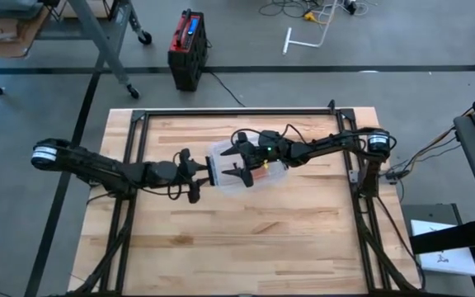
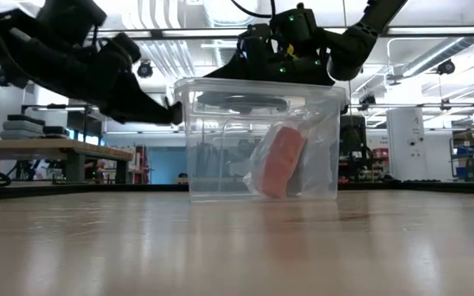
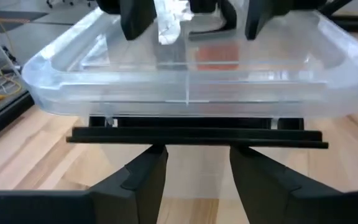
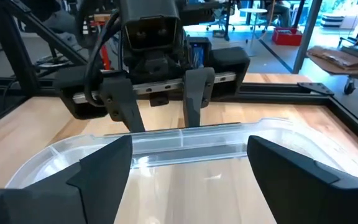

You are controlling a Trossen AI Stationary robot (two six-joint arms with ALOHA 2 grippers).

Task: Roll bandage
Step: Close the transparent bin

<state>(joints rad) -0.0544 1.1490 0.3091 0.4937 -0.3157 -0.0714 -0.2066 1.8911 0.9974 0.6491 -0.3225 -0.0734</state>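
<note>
Clear plastic is what both grippers are working around: a lidded tub [image 1: 250, 169] sitting mid-table. In the high view, the left gripper [image 1: 207, 172] is reaching in from 9 o'clock, its 2 fingers [image 3: 143, 180] standing part-open just outside the tub's near wall, gripping nothing. At 3 o'clock of it, the right gripper [image 1: 239, 162] is hovering over the tub's lid, fingers spread wide and empty. Inside, the bandage [image 2: 280, 161], an orange-pink roll in a clear wrapper, is leaning tilted on the floor, long axis near upright. It is lying below the right fingers, so the right arm is nearer; the left is walled off.
</note>
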